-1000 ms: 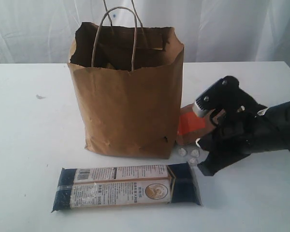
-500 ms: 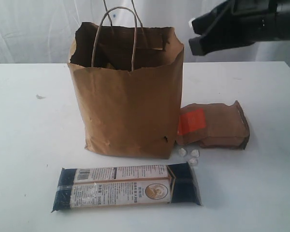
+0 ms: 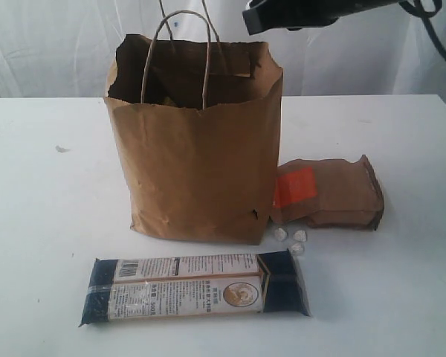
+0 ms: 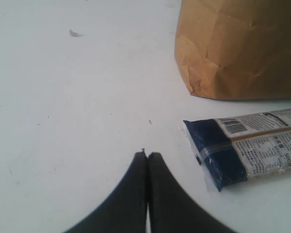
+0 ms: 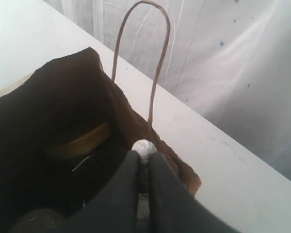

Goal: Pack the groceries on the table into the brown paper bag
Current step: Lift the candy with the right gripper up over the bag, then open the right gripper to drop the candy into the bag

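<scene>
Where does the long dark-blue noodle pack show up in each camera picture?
Exterior view: the noodle pack lies flat in front of the brown paper bag.
Left wrist view: one end of the noodle pack shows, near the brown paper bag.
Right wrist view: not in it.
Shared landmark: the brown paper bag.

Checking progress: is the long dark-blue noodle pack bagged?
Out: that noodle pack lies flat on the white table, outside the brown paper bag.
</scene>
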